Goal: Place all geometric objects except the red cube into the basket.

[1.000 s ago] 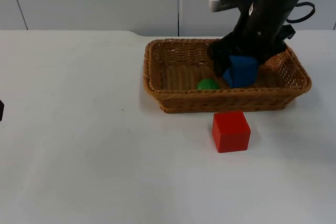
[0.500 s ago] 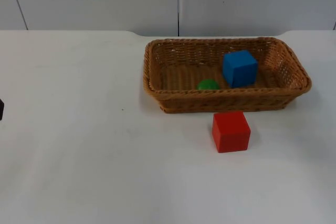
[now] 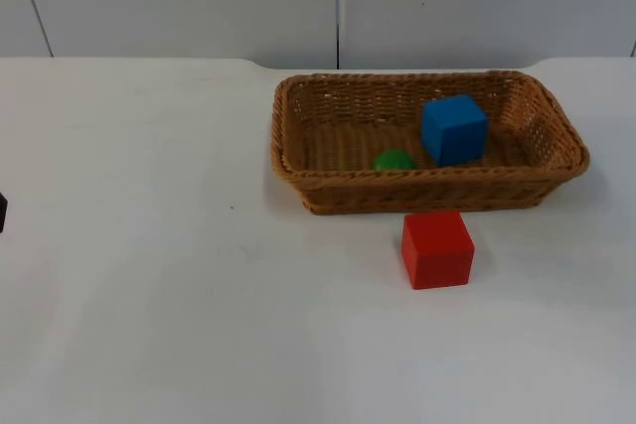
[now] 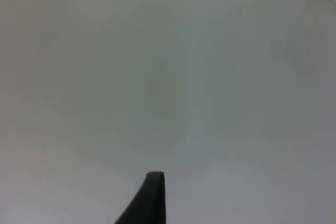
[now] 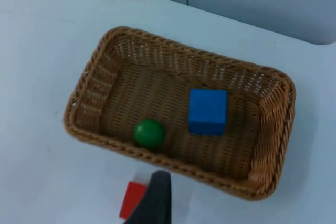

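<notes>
Two shapes, blue cube point(image 3: 454, 129) and green ball point(image 3: 395, 160), inside basket point(image 3: 288, 146); red cube point(image 3: 437, 248) outside; gripper states unreadable.

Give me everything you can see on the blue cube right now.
The blue cube is a plain, solid-coloured block with sharp edges and a matte, smooth look. It rests flat on the floor of the wicker basket, in its right half, turned slightly off the basket's sides. The green ball lies close by on its left, toward the front wall; they do not touch. Nothing holds the cube. The red cube sits outside on the table, in front of the basket.
</notes>
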